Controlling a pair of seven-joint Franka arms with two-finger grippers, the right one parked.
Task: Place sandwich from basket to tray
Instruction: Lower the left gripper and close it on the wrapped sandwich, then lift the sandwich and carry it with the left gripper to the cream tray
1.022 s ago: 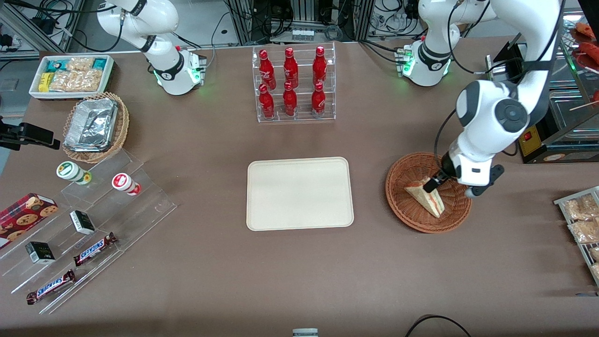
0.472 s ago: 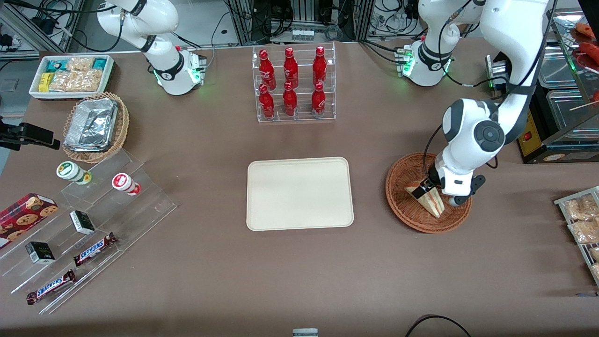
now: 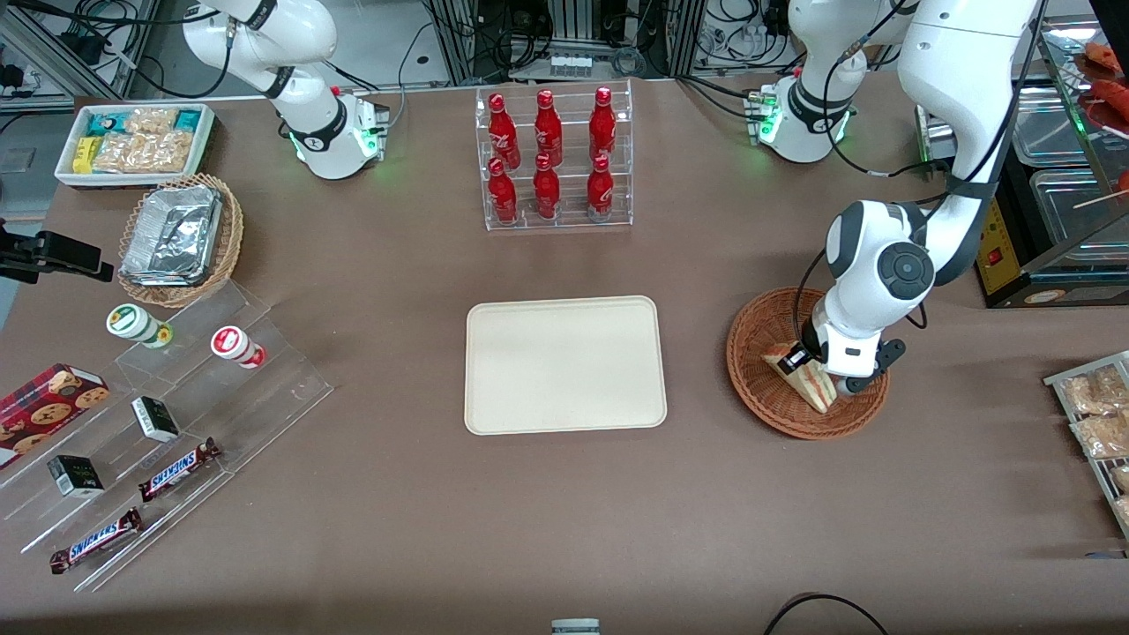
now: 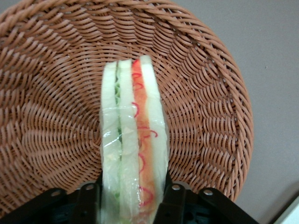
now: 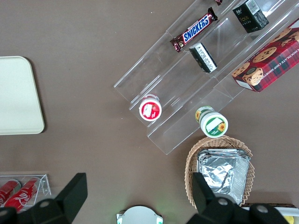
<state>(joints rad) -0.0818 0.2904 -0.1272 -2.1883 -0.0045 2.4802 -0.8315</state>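
Observation:
The sandwich (image 3: 816, 385) (image 4: 133, 130), a wrapped white-bread wedge with red-orange and green layers, lies on edge in the reddish-brown wicker basket (image 3: 750, 353) (image 4: 51, 116). My left gripper (image 3: 804, 365) (image 4: 131, 203) is down inside the basket over the wedge's end farther from the front camera. Its black fingers (image 4: 88, 203) sit flat against both bread faces with no gap, shut on the sandwich. The sandwich still rests on the basket floor. The cream tray (image 3: 564, 364) lies bare beside the basket, toward the parked arm's end of the table.
A clear rack of red bottles (image 3: 554, 159) stands farther from the front camera than the tray. A black appliance (image 3: 1023, 265) and a rack of snack packets (image 3: 1098, 423) flank the basket at the working arm's end. Acrylic steps with snacks (image 3: 176, 397) lie at the parked arm's end.
The left arm has come down into the basket and swung slightly toward the tray. Its fingers now straddle the sandwich, which has not moved.

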